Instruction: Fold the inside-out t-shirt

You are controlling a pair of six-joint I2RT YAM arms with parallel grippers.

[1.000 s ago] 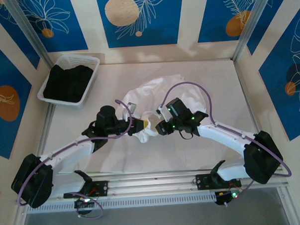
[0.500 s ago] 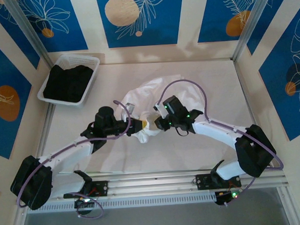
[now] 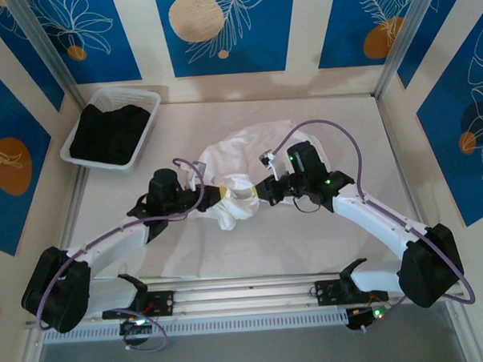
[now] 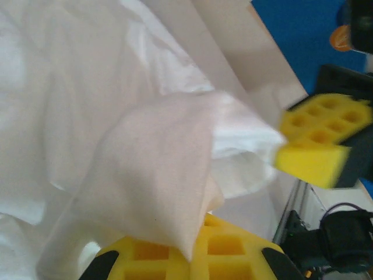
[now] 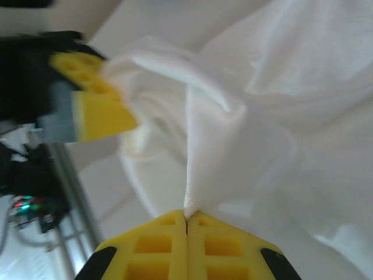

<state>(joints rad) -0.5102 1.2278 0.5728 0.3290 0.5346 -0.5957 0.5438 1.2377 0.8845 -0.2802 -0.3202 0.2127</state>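
Far left corner of the table (image 3: 343,128): white basket (image 3: 73,152) with a black garment (image 3: 109,132) inside, well apart from everything else. Left arm reaches in from the near left edge toward the middle. Left gripper (image 3: 220,194) is clamped on the near-left part of the t-shirt (image 3: 245,161). In the left wrist view its yellow pads (image 4: 145,259) sit together, with a flap of white cloth draped over their tips and rising away from them. T-shirt lies bunched and crumpled around the table's centre. The larger rumpled part spreads toward the far side, and a smaller twisted lump hangs between the two grippers, lifted slightly off the surface. Right gripper (image 3: 262,192) sits just beside the left one, facing it, with only the pinched cloth between them. In the right wrist view its pads (image 5: 157,239) are pressed fully together on a thin ridge of white fabric that stands straight up from the seam, the left gripper's yellow pad close at upper left. Right arm runs back to the near right edge.
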